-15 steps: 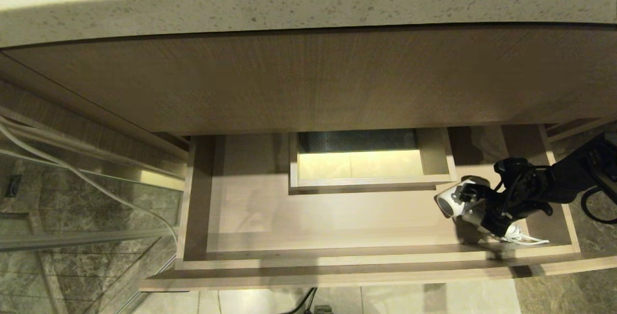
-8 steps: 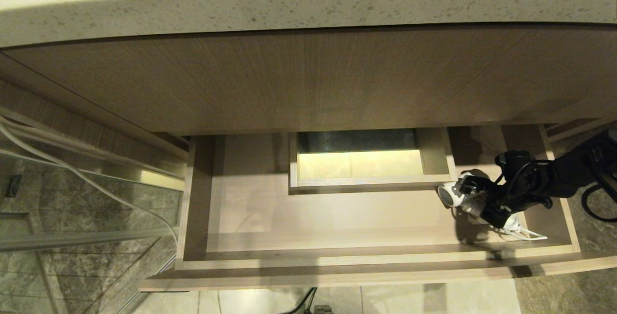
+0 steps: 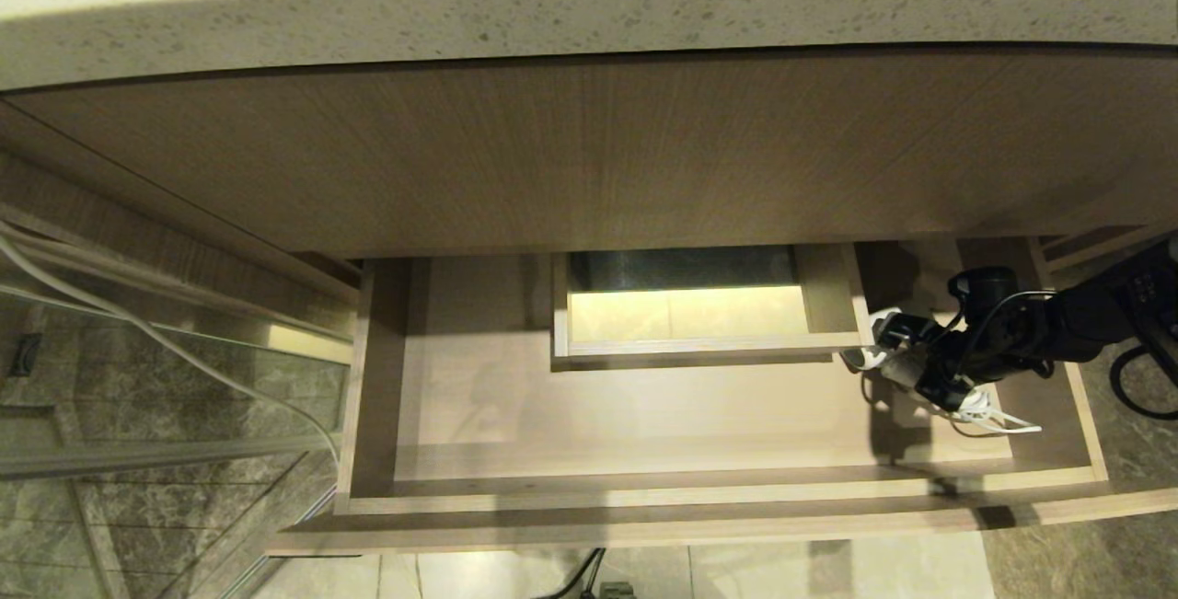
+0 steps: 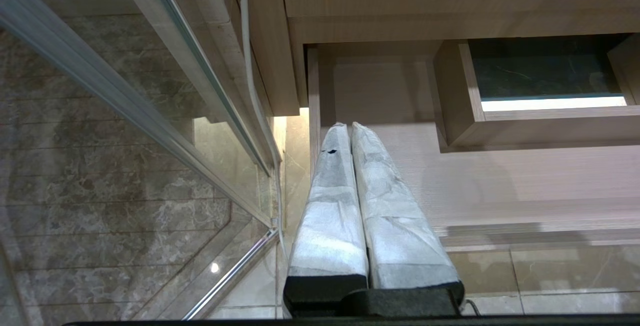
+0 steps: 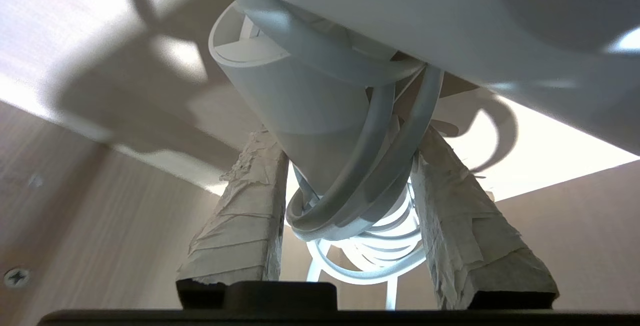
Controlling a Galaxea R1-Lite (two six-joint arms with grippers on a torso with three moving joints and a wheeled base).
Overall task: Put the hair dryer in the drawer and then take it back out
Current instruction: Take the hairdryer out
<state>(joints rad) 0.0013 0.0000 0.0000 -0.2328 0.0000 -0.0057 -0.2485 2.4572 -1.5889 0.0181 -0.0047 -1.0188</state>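
The light-brown drawer (image 3: 644,491) stands pulled out below the counter. In its right part my right gripper (image 3: 906,355) is shut on the small white hair dryer (image 3: 858,359), whose barrel lies beside the right front corner of the boxed cutout (image 3: 709,346). The wound white cord (image 3: 989,417) trails behind it over the drawer floor. In the right wrist view the taped fingers (image 5: 240,226) press on both sides of the hair dryer (image 5: 310,110) and its cord loops. My left gripper (image 4: 350,128) is shut and empty, parked above the drawer's (image 4: 500,181) left front corner, out of the head view.
A taller wood-grain panel (image 3: 589,148) and a speckled counter edge (image 3: 589,15) hang over the drawer's back. A glass panel (image 3: 138,415) and white cables (image 3: 110,314) stand to the left. The drawer's right wall (image 3: 1086,415) is close to the right arm.
My right gripper has carried the hair dryer a little toward the drawer's back, up to the cutout's right corner. The left arm has not moved.
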